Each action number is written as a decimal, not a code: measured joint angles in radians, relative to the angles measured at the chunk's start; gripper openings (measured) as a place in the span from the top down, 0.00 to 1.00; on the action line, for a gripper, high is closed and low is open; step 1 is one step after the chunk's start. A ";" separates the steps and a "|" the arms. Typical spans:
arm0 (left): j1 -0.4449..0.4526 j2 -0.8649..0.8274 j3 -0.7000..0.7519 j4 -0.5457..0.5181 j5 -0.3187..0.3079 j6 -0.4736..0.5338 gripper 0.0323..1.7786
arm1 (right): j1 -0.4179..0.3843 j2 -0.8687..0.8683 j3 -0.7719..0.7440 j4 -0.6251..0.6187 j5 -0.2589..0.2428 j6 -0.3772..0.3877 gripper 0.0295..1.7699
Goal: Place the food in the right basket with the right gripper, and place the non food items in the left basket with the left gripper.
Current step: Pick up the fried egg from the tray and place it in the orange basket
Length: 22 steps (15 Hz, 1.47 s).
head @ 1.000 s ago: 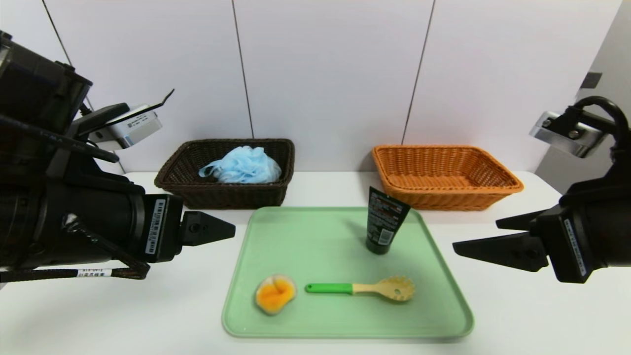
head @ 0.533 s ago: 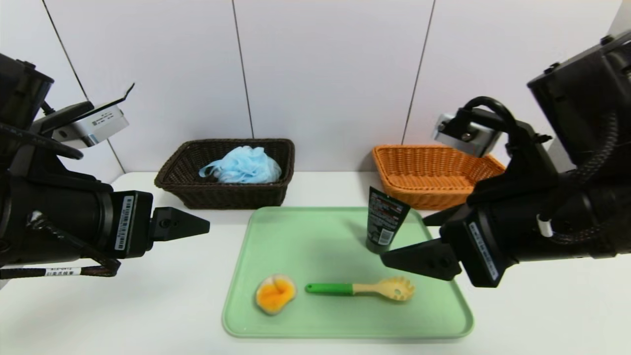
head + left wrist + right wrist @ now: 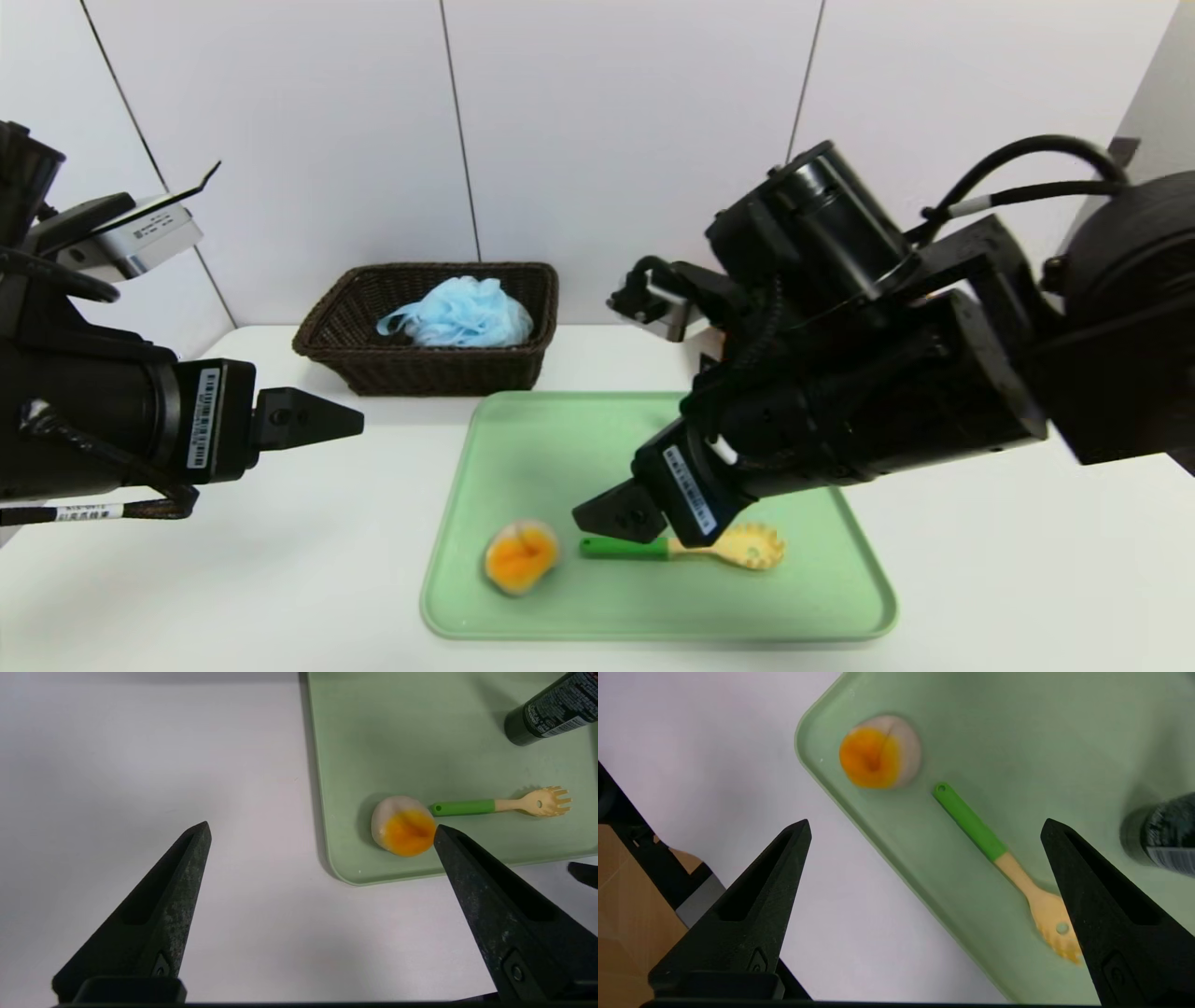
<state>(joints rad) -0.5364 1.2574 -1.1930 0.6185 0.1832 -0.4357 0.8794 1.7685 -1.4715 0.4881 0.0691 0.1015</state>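
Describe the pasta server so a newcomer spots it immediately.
Find the green tray on the white table. Near its front edge lies the pasta server, right of the round orange-and-white item. Only it has a green handle and toothed beige head.

Both pincers [image 3: 322, 823] [image 3: 927, 820] wide open

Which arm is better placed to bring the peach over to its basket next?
The right, I'd say: its tool is open and empty over the tray, near the peach.
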 joint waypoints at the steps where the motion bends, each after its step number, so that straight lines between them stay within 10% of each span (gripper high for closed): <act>1: 0.002 -0.001 0.001 0.000 0.000 0.000 0.05 | 0.008 0.030 -0.007 -0.022 0.001 0.000 0.04; 20: 0.004 -0.005 0.001 -0.002 0.000 0.000 0.05 | 0.103 0.311 -0.082 -0.083 -0.041 0.000 0.04; 22: 0.004 -0.006 0.001 -0.002 -0.001 0.000 0.05 | 0.104 0.318 -0.083 -0.086 -0.041 0.001 0.18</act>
<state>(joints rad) -0.5323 1.2513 -1.1919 0.6162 0.1823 -0.4357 0.9832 2.0868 -1.5547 0.4017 0.0283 0.1030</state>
